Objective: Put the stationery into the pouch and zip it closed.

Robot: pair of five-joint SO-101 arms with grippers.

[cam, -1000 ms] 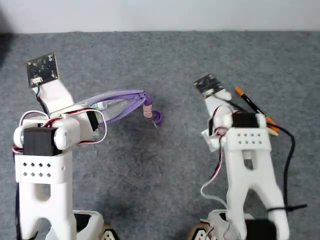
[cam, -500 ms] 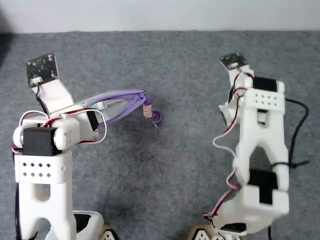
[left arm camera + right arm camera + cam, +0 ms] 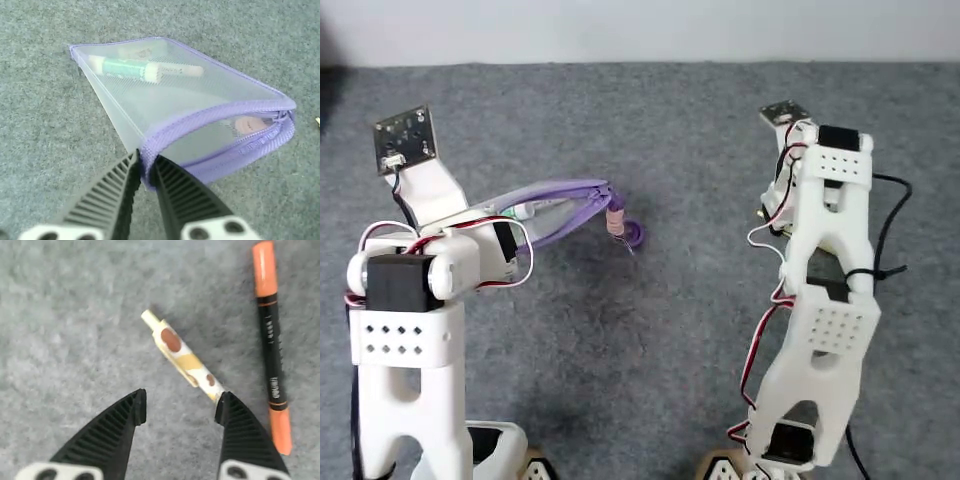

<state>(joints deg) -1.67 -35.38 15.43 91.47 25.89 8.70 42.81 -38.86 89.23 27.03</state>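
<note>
Left gripper (image 3: pixel 145 172) is clamped on the pouch (image 3: pixel 190 100), both fingers pinching the purple zip edge right at their tips. The bag stretches away from them with its mouth gaping just beyond the pinch. That looks like the point of the hold: pin one end of the opening so the pouch can't slide and the mouth stands open for loading. A green stick (image 3: pixel 135 70) lies inside at the far end from the fingers, and a pink piece (image 3: pixel 248 125) sits at the mouth.

On the other side, the right gripper (image 3: pixel 182 400) hangs over the grey mat (image 3: pixel 60 315) with its fingers spread wide and nothing in them. The spotted pen (image 3: pixel 182 357) lies just ahead of the gap, slanted across it, its near end close against one fingertip. So the gripper seems to be lining up to straddle the pen. The orange marker (image 3: pixel 270 340) lies outside that same finger, apart from the pen. Two items are out of the pouch, and the zip is open.
</note>
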